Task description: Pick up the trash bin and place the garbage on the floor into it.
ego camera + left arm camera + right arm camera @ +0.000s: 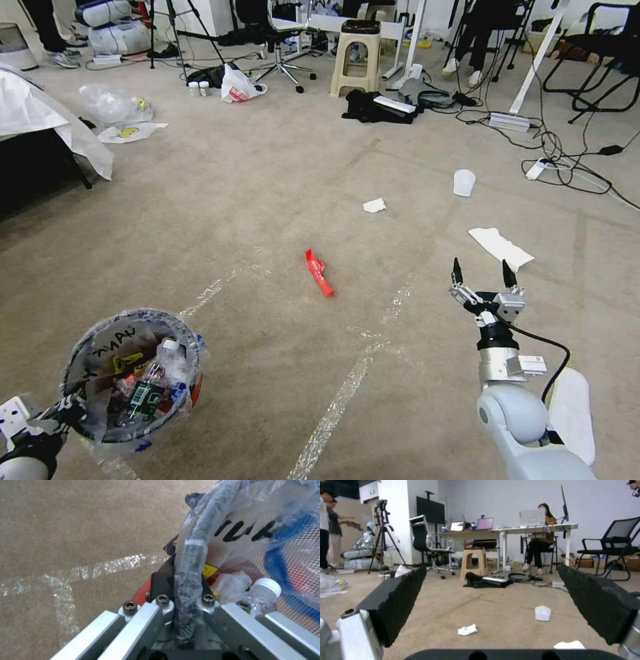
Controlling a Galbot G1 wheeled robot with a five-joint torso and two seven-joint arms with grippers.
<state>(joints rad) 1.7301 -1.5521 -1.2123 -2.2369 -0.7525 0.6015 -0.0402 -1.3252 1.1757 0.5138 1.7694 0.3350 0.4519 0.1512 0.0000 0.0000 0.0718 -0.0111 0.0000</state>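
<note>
The trash bin [75,353], red with a clear bag and black writing at its rim, hangs at lower left and holds a bottle and wrappers. My left gripper [61,409] is shut on the bin's rim [196,537], one finger [160,582] outside the wall. On the floor [267,200] lies the garbage: a red wrapper [319,272] in the middle, a crumpled tissue [374,205] [467,630] beyond it, a white cup [464,182] [542,613] and a white paper sheet [500,247] [569,645]. My right gripper [481,268] [491,568] hangs open and empty just short of the sheet.
Clear tape lines [340,393] cross the carpet. A white-draped table [40,113] stands at the left, with plastic bags [113,107] behind it. Farther back are a beige stool [357,57], black clothes [380,107], cables and power strips [533,143], chairs and desks.
</note>
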